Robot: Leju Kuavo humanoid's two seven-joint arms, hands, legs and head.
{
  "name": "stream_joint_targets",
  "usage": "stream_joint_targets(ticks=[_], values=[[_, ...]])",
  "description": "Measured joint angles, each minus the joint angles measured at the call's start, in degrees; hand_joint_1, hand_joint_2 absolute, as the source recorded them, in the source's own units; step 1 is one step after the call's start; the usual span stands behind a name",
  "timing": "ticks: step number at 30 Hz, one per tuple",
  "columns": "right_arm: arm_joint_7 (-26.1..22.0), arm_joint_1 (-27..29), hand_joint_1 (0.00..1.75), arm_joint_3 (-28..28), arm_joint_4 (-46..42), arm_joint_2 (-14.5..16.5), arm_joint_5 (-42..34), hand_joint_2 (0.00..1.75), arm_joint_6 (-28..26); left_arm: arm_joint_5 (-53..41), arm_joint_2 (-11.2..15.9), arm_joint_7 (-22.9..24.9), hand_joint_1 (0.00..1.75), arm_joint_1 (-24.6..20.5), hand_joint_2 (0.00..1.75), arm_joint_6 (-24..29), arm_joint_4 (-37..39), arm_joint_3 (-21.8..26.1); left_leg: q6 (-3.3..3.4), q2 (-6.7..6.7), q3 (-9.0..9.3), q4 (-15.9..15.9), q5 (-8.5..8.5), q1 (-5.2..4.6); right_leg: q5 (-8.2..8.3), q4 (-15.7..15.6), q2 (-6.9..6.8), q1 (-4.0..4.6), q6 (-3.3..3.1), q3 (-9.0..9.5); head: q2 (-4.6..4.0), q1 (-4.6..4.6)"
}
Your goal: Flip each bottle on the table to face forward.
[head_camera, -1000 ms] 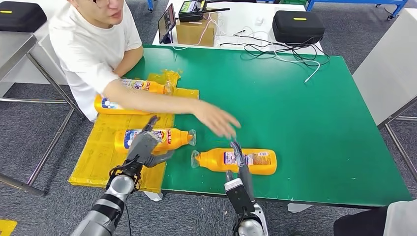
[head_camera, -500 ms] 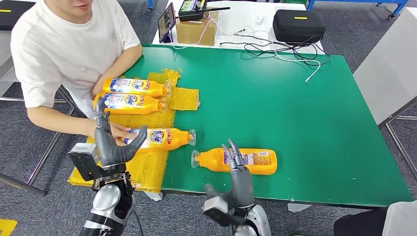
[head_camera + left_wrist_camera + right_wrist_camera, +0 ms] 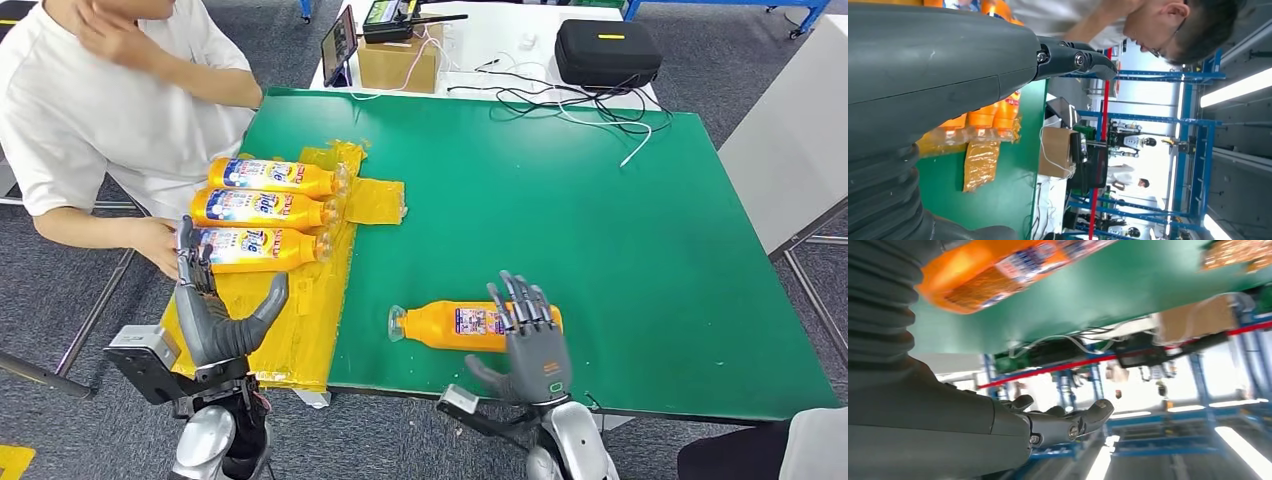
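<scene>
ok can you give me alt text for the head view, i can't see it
One orange bottle lies on its side alone on the green table, just beyond the robot's raised, open right hand. Three more bottles lie side by side on yellow plastic at the left, near the empty left hand and a seated person.

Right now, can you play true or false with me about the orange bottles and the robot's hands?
1. Three bottles lie side by side on the yellow sheet. True: top bottle, middle bottle, bottom bottle.
2. The lone bottle on the green table stands upright. False: it lies on its side, cap pointing toward the yellow sheet.
3. The right hand grips that bottle. False: its fingers are spread and it holds nothing.
4. The left hand holds nothing. True.
5. A person's hand is beside the bottom bottle. True.
</scene>
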Motion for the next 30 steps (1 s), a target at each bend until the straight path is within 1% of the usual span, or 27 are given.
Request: stream_joint_targets(ticks=[2, 4, 6, 12, 20, 21, 22, 24, 25, 26, 27, 30], values=[[3.9, -0.5, 0.0, 1.0, 0.1, -1.3, -0.1, 1.75, 1.4, 0.6, -0.2, 1.4, 0.0, 0.3, 1.75, -1.2, -0.1, -0.2, 0.0, 0.01, 0.0, 0.0, 0.0, 0.0, 0.0, 0.0, 0.0, 0.0, 0.0, 0.0, 0.0, 0.0], [7.8, -1.2, 0.0, 2.3, 0.6, -2.7, -0.8, 1.75, 4.2, 1.8, -0.4, 3.4, 0.0, 0.7, 1.75, -2.8, -0.2, -0.3, 0.0, 0.01, 0.0, 0.0, 0.0, 0.0, 0.0, 0.0, 0.0, 0.0, 0.0, 0.0, 0.0, 0.0], [10.1, -2.1, 0.0, 3.4, 1.5, -4.1, -2.0, 1.75, 6.9, 2.7, -0.5, 4.8, 0.0, 1.1, 1.75, -3.9, -0.3, -0.3, 0.0, -0.01, -0.01, 0.0, 0.0, 0.0, 0.0, 0.0, 0.0, 0.0, 0.0, 0.0, 0.0, 0.0], [12.6, -5.8, 0.0, 5.7, 6.9, -6.5, -4.9, 1.75, 12.8, 2.3, -0.8, 6.3, 0.0, 1.2, 1.75, -4.2, -0.3, -0.4, 0.0, -0.02, -0.01, 0.0, 0.0, 0.0, 0.01, 0.0, 0.0, 0.0, 0.02, 0.0, 0.0, 0.0], [13.6, -12.1, 0.0, 7.3, 15.0, -7.6, -7.9, 1.75, 18.4, -0.5, -0.9, 8.3, 0.0, 0.6, 1.75, -3.7, 0.4, -2.1, 0.0, 0.04, 0.04, 0.0, 0.0, 0.0, 0.02, 0.0, 0.01, 0.0, 0.01, 0.01, -0.01, 0.0], [14.1, -13.0, 0.09, 7.5, 16.0, -7.6, -7.8, 1.75, 19.5, -0.8, -0.9, 8.6, 0.0, 0.4, 1.75, -3.7, 0.6, -2.3, 0.0, 0.06, 0.06, 0.0, 0.0, 0.0, 0.02, 0.0, 0.02, 0.0, 0.01, 0.02, -0.01, -0.01], [15.0, -14.0, 0.47, 7.9, 17.1, -7.7, -7.4, 1.75, 21.0, -1.2, -0.9, 9.1, 0.0, 0.3, 1.75, -3.6, 0.8, -2.5, 0.0, 0.11, 0.11, 0.0, 0.0, 0.0, 0.02, 0.0, 0.06, 0.0, 0.01, 0.05, 0.0, -0.01], [17.5, -16.3, 1.34, 9.0, 19.2, -8.0, -6.1, 1.75, 25.5, -2.9, -0.9, 9.7, 0.0, 0.0, 1.75, -3.0, 1.3, -2.9, 0.0, 0.27, 0.28, 0.0, -0.02, 0.0, 0.03, 0.0, 0.22, 0.0, 0.0, 0.13, 0.01, -0.02], [18.7, -17.6, 1.69, 9.8, 20.3, -8.2, -5.6, 1.75, 28.1, -4.0, -0.9, 9.9, 0.0, -0.1, 1.75, -2.7, 1.5, -3.1, -0.01, 0.35, 0.4, 0.0, -0.04, 0.0, 0.04, 0.0, 0.31, 0.0, 0.0, 0.18, 0.01, -0.02], [19.6, -18.9, 1.75, 10.6, 21.6, -8.5, -5.1, 1.75, 30.3, -5.1, -0.9, 10.0, 0.0, -0.3, 1.75, -2.4, 1.8, -3.3, -0.01, 0.41, 0.53, 0.0, -0.05, 0.0, 0.03, 0.0, 0.37, 0.0, 0.0, 0.18, 0.0, -0.02], [20.1, -20.1, 1.75, 11.5, 22.7, -8.9, -5.0, 1.75, 32.0, -5.8, -0.8, 10.1, 0.0, -0.5, 1.75, -2.2, 2.2, -3.5, 0.0, 0.42, 0.67, 0.0, -0.09, 0.0, 0.01, -0.1, 0.4, 0.0, 0.0, 0.16, -0.01, -0.02], [20.5, -22.6, 1.75, 13.3, 25.5, -9.7, -5.2, 1.75, 33.8, -6.3, -0.8, 10.4, 0.0, -0.7, 1.75, -2.1, 3.1, -3.7, 0.04, 0.31, 0.93, 0.0, -0.17, 0.0, -0.08, -0.1, 0.39, 0.01, 0.01, 0.14, -0.01, 0.0]])
